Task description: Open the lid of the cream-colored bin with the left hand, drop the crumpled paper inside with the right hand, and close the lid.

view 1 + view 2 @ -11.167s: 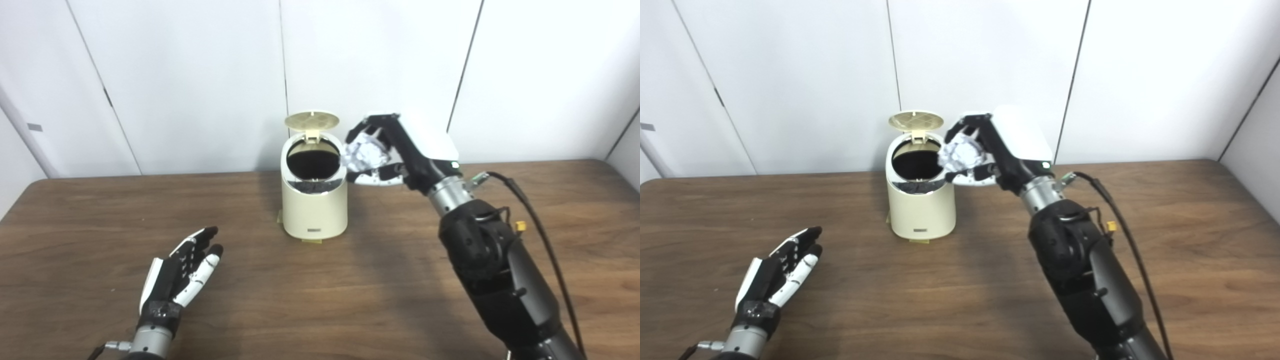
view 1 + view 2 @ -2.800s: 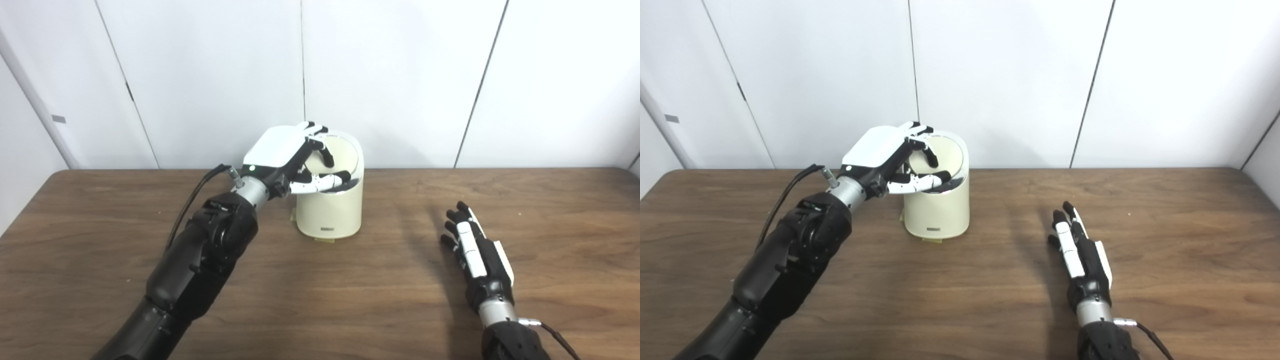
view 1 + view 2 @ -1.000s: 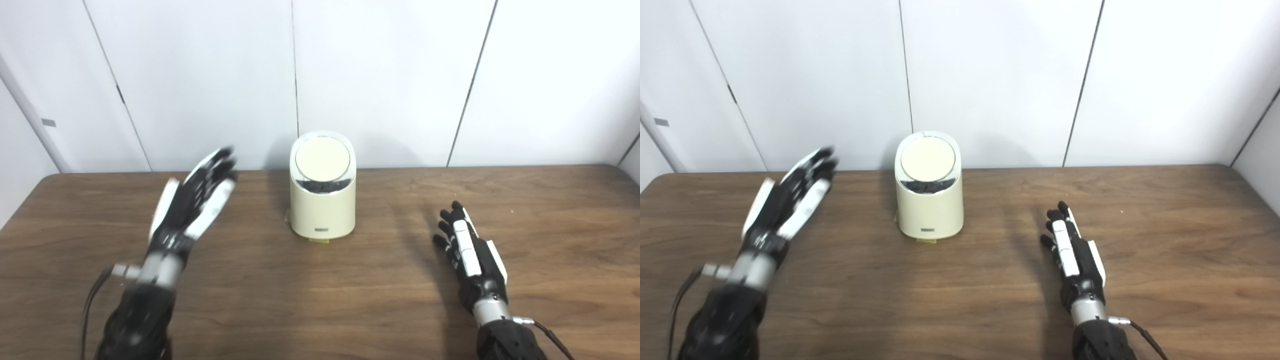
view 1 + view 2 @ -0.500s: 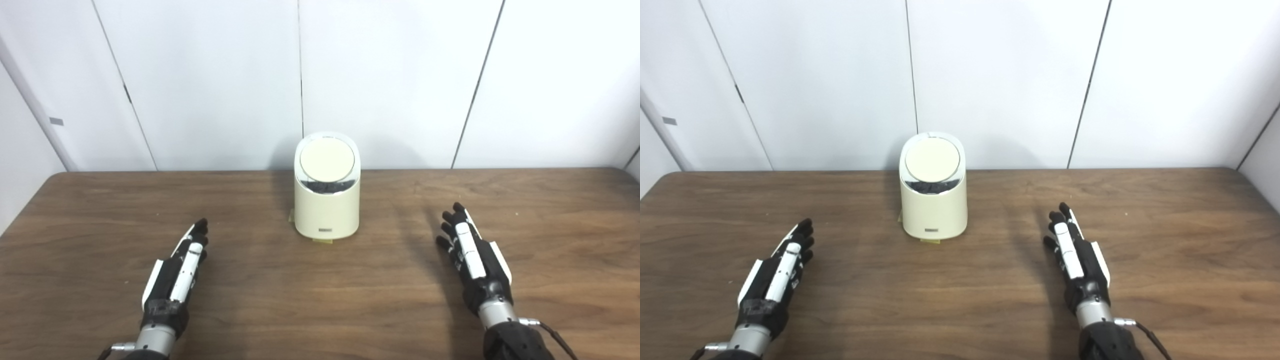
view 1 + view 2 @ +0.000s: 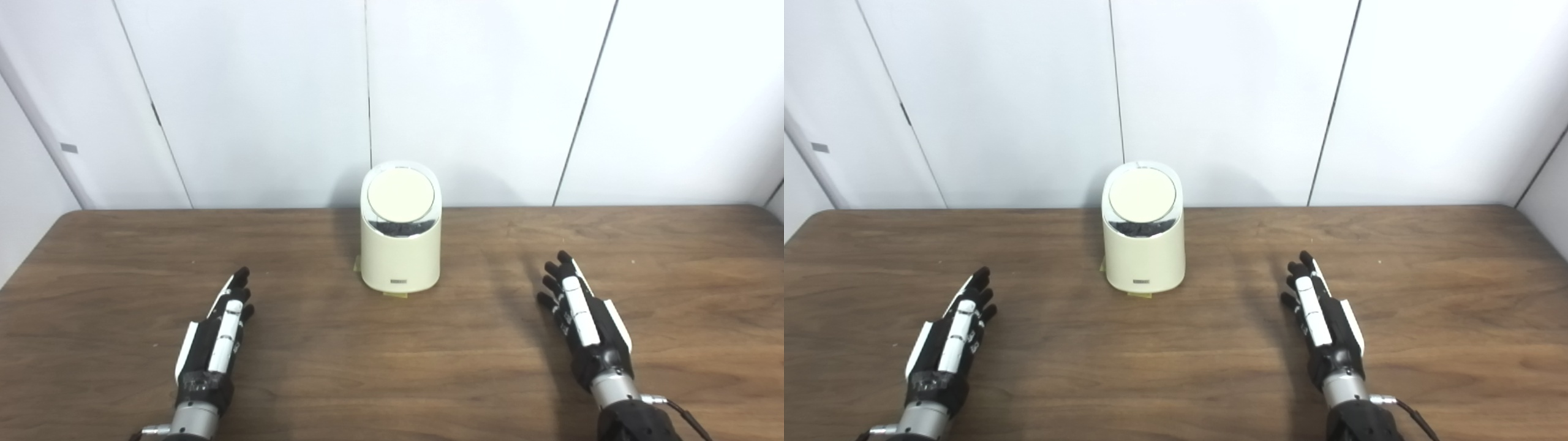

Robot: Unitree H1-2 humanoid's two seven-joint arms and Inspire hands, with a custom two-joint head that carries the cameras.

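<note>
Dark wood-grain table w/ rounded far corners. Behind table: white panel wall, thin dark vertical seams. Small grey tag on wall, upper left of table. Even, soft light.

No legible text appears anywhere in the scene. A small dark label sits low on the front of the cream-colored bin. Its lettering is too small to read.

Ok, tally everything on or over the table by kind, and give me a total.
Cream-colored bin, lid shut: 1
Robot hands, left hand and right hand, both open and holding nothing: 2
Crumpled paper in sight: 0
Total: 3
</note>
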